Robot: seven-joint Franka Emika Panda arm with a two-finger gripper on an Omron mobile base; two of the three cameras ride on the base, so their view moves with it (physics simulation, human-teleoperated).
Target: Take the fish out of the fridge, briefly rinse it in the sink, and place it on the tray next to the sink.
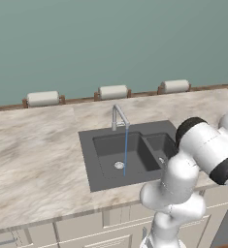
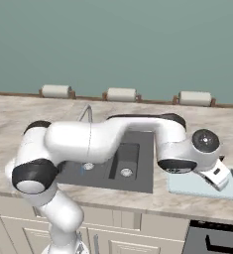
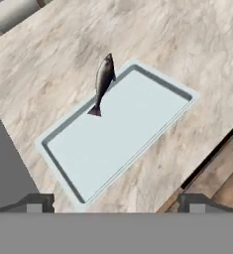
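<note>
Dark grey, slim fish lay across the rim of the pale bluish tray, head out over the marbled counter; I found this in my hand view. Left base view showed water streaming from the faucet into the sink. Gripper stood wide, holding nothing, above the tray.

The marbled beige bench carries the dark grey sink set into it, and three paper-towel rolls lie along its back edge. The pale tray lies flat on it just beside the sink, with the fish across the tray's rim
</note>
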